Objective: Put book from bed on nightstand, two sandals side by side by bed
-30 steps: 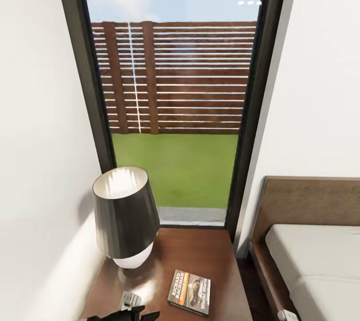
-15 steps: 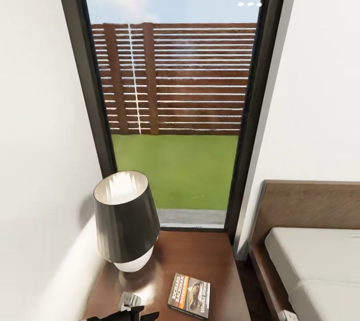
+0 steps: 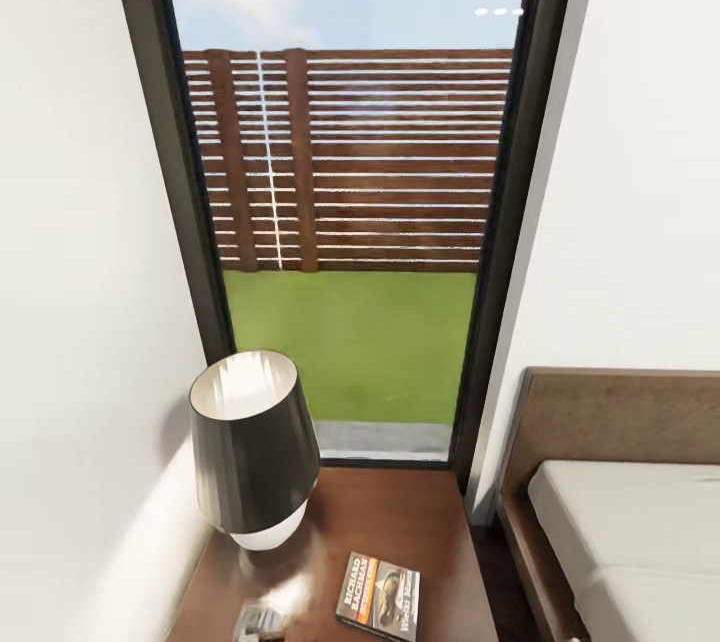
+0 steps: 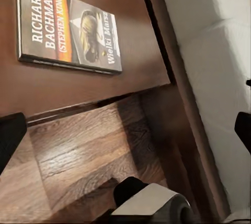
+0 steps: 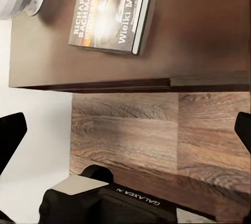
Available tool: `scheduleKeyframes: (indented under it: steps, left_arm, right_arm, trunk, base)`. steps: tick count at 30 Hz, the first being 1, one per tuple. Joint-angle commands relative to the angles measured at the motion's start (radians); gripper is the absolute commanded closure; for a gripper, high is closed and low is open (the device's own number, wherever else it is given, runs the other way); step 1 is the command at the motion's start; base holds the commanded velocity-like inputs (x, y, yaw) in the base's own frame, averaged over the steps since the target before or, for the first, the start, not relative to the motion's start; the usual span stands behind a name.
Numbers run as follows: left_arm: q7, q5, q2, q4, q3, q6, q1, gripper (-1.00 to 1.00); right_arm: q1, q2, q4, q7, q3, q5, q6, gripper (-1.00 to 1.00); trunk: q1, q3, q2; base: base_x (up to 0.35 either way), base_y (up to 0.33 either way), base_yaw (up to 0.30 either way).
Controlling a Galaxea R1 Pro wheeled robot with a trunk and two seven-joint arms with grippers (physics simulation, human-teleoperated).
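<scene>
On the nightstand [image 3: 400, 522] beside the bed [image 3: 620, 522], the book [image 3: 379, 595] is lying flat, cover up, near the front edge, its long axis running roughly along that edge. A dark-shaded lamp [image 3: 253, 447] is standing just beside it. Both claws, left [image 4: 125, 130] and right [image 5: 125, 130], are hanging spread and empty over the wood plank floor [image 5: 157, 135].

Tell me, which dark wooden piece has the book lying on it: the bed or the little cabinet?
The nightstand by the window; the book lies flat on its glossy top beside the lamp. The bed holds nothing visible.
</scene>
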Motion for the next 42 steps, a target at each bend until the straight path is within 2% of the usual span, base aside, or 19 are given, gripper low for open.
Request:
scheduleKeyframes:
  steps: [1,3,5,6,9,13,16,23,28,42]
  left_arm:
    - [0.019,-0.002,0.001,0.027,0.002,-0.005,-0.001,-1.00]
    - [0.063,-0.002,0.000,0.060,0.002,-0.004,-0.001,-1.00]
    - [0.140,-0.001,-0.001,0.079,-0.001,-0.004,0.009,-1.00]
    - [0.159,-0.001,-0.002,0.082,-0.002,-0.003,0.015,-1.00]
    - [0.245,-0.001,-0.004,0.089,-0.003,-0.003,0.073,-1.00]
    - [0.286,0.000,-0.005,0.090,-0.003,-0.003,0.116,-1.00]
    - [0.316,0.000,-0.005,0.091,-0.003,-0.003,0.139,-1.00]
    - [0.439,0.000,-0.004,0.092,-0.003,-0.002,0.154,-1.00]
    - [0.462,0.001,-0.004,0.091,-0.002,-0.002,0.155,-1.00]
    - [0.468,0.001,-0.003,0.091,-0.002,-0.004,0.156,-1.00]
  right_arm:
    - [0.022,0.000,0.008,0.003,0.002,-0.007,0.003,-1.00]
    - [0.070,0.001,0.011,0.002,0.002,-0.006,0.003,-1.00]
    - [0.123,0.001,0.013,0.001,0.003,-0.002,0.003,-1.00]
    - [0.131,0.001,0.013,0.001,0.003,0.000,0.003,-1.00]
    - [0.161,0.002,0.015,0.000,0.002,0.021,0.003,-1.00]
    - [0.214,0.002,0.015,-0.001,0.003,0.033,0.004,-1.00]
    - [0.221,0.002,0.015,-0.002,0.003,0.034,0.004,-1.00]
    - [0.224,0.002,0.014,-0.005,0.002,0.032,0.005,-1.00]
    - [0.224,0.003,0.013,-0.005,0.002,0.032,0.003,-1.00]
    - [0.224,0.003,0.012,-0.005,0.005,0.032,0.003,-1.00]
  trunk:
    - [-0.004,0.002,0.007]
    - [-0.012,0.008,0.021]
    - [-0.019,0.015,0.035]
    - [-0.023,0.018,0.042]
    - [-0.035,0.027,0.063]
    - [-0.050,0.040,0.091]
    - [-0.061,0.049,0.112]
    - [-0.088,0.071,0.161]
    - [-0.107,0.087,0.196]
    - [-0.107,0.087,0.196]
  base:
    - [0.000,0.000,0.000]
    - [0.000,0.000,0.000]
    - [0.000,0.000,0.000]
    - [0.000,0.000,0.000]
    - [0.000,0.000,0.000]
    - [0.000,0.000,0.000]
    - [0.000,0.000,0.000]
    - [0.000,0.000,0.000]
    - [0.000,0.000,0.000]
    - [0.000,0.000,0.000]
